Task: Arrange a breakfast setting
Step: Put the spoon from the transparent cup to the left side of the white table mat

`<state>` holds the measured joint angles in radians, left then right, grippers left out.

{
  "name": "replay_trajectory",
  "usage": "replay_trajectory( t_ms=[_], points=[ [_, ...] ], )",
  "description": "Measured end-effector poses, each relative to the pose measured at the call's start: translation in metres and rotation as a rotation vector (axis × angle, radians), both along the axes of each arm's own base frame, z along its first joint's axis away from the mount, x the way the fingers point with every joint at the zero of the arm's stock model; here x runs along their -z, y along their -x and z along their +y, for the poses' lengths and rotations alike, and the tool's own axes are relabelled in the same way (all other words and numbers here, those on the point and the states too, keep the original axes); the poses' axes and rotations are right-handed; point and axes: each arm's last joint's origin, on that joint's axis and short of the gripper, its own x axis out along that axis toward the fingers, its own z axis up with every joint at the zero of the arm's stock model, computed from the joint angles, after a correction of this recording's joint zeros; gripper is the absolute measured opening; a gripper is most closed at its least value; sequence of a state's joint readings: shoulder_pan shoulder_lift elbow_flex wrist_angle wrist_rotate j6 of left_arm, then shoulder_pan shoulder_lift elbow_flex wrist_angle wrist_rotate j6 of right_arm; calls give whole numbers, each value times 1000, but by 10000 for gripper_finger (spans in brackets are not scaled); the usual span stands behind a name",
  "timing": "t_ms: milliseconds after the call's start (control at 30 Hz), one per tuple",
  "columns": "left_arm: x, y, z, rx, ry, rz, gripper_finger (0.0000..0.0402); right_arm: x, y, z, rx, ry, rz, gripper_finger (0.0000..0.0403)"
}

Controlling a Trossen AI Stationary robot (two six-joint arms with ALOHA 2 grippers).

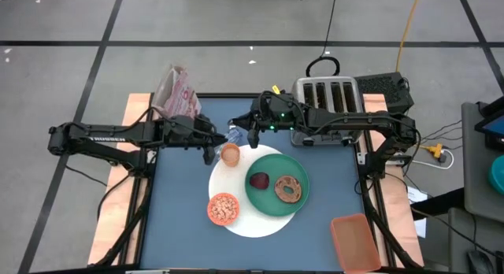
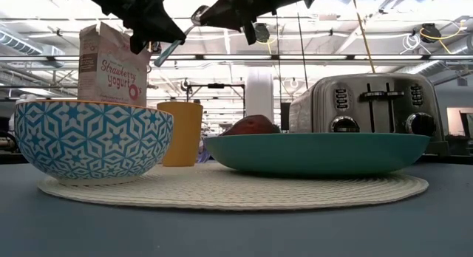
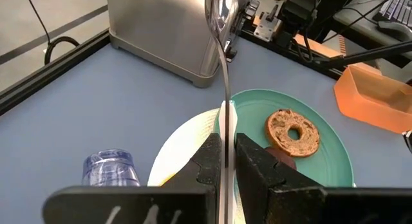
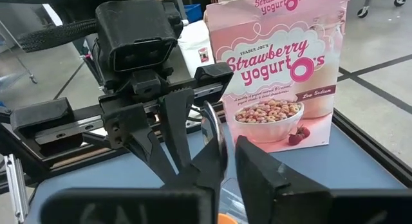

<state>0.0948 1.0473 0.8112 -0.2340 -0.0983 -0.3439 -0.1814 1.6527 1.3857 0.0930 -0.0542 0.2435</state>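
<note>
— Where's the spoon (image 3: 224, 89)?

— In the air above the cup (image 1: 229, 154), between my two arms. My left end effector (image 1: 206, 150) is clamped on its handle; my right end effector (image 1: 253, 138) has its fingers around the bowl end, nearly together.

— And the rest?

— On the bench (image 1: 181, 219), the white disc (image 1: 260, 224) carries the bowl (image 1: 223, 209) at its left, then the green plate (image 1: 264, 199) with fruit (image 1: 259, 180) and bagel (image 1: 288, 188). The glass (image 3: 111, 168) lies beside the disc.

A green plate (image 1: 277, 183) sits on a white disc (image 1: 250, 215), holding a bagel (image 1: 288, 188) at three o'clock and dark red fruit (image 1: 259, 180) at nine. Both grippers (image 1: 206, 148) (image 1: 253, 136) meet above an orange cup (image 1: 230, 154) at the disc's eleven o'clock.
</note>
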Motion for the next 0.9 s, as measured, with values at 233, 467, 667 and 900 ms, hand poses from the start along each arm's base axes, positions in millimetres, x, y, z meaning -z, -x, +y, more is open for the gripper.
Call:
replay_trajectory(
  t_ms=[233, 467, 667, 900],
  points=[
    [0, 0, 0, -3, 7, -1, 29, 0, 0, 0, -2, 5, 1, 112],
    [0, 0, 0, -1, 10, -1, 29, 2, 1, 0, -13, 44, 27, 181],
    [1, 2, -1, -4, 36, 13, 29, 6, 2, 0, -14, 40, 71, 210],
    [-6, 12, -2, -12, 50, -11, 29, 11, 4, 0, -31, 78, 134, 214]
  ],
)
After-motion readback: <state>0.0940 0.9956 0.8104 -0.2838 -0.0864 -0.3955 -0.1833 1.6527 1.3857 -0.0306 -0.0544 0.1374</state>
